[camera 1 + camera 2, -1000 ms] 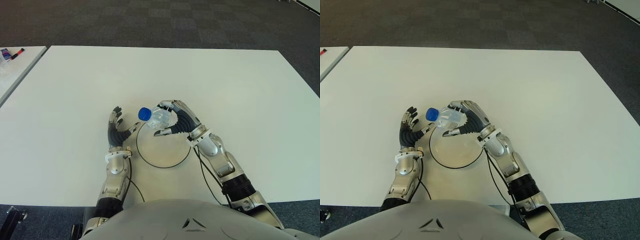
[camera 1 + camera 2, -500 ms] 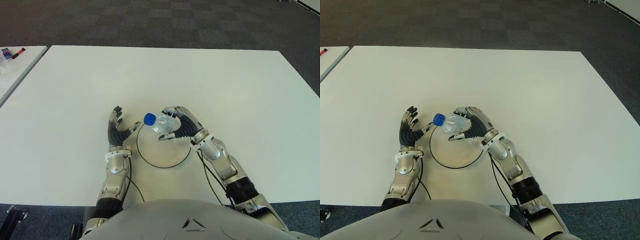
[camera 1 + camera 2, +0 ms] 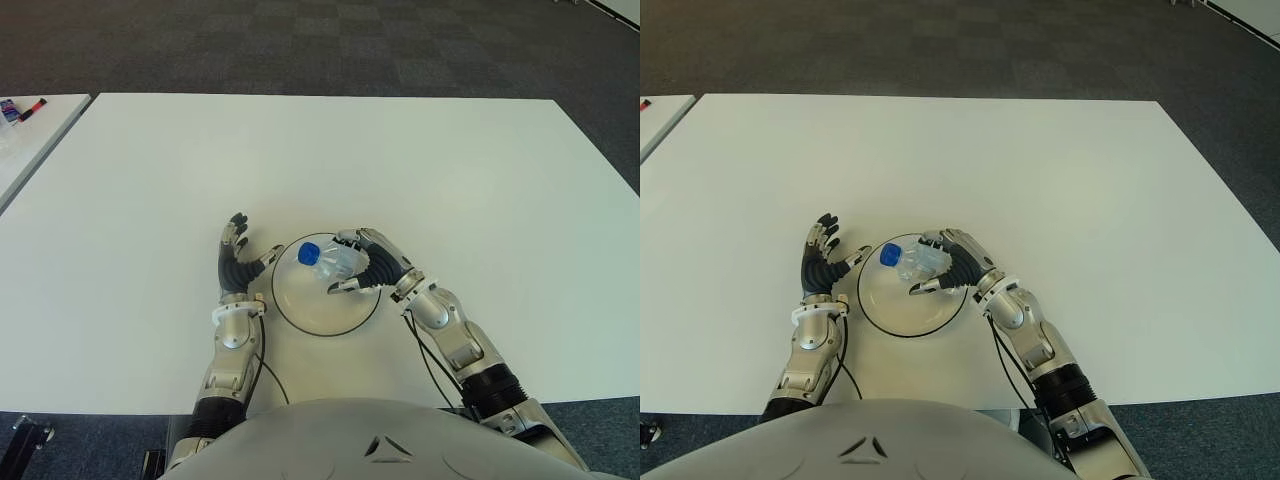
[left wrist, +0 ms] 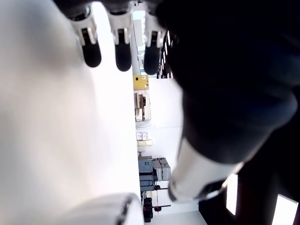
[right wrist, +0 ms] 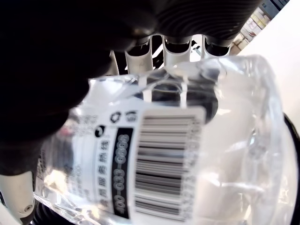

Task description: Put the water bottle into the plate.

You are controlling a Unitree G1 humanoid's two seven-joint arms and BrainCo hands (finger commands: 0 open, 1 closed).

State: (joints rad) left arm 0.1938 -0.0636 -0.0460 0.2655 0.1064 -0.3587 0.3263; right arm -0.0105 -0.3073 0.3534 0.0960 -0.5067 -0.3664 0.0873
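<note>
A clear water bottle (image 3: 330,262) with a blue cap (image 3: 308,254) lies on its side over the right part of the white plate (image 3: 300,305), cap pointing left. My right hand (image 3: 362,268) is curled around its body; the right wrist view shows the fingers wrapped over the labelled bottle (image 5: 164,159). Whether the bottle touches the plate cannot be told. My left hand (image 3: 237,262) shows just left of the plate's black rim, fingers spread and holding nothing.
The white table (image 3: 450,170) stretches far beyond the plate on all sides. A second white table (image 3: 30,130) stands at the far left with small items near its corner. Dark carpet lies beyond the far edge.
My right hand has carried the bottle down and toward me, from above the plate's far rim to low over the plate. The left hand has stayed put.
</note>
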